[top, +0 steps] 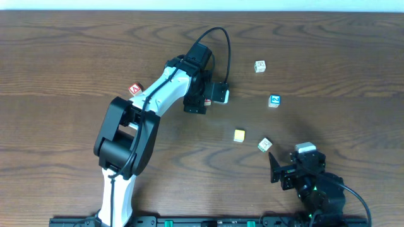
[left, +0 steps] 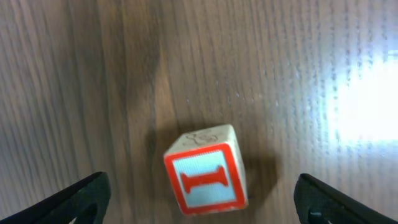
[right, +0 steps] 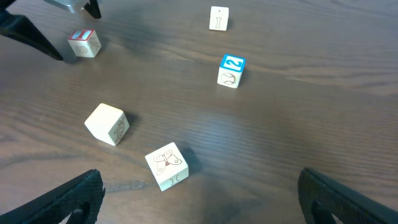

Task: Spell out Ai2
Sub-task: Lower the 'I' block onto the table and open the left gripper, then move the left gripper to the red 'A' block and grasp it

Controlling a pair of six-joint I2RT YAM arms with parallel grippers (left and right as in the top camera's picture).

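Note:
A block with a red-framed letter I (left: pixel 206 171) sits on the wooden table between the wide-open fingers of my left gripper (left: pixel 202 198), touching neither finger. In the overhead view the left gripper (top: pixel 199 104) is above it, and only a red sliver of the I block (top: pixel 207 101) shows. The I block also shows in the right wrist view (right: pixel 84 43). A red A block (top: pixel 134 89) lies to the left, beside the left arm. A blue 2 block (top: pixel 274 101) (right: pixel 231 70) lies to the right. My right gripper (top: pixel 276 167) (right: pixel 199 205) is open and empty near the front edge.
A white block (top: pixel 260 66) (right: pixel 219 18) lies at the back right. A yellowish block (top: pixel 239 135) (right: pixel 107 124) and a butterfly block (top: pixel 264 144) (right: pixel 166 165) lie just ahead of the right gripper.

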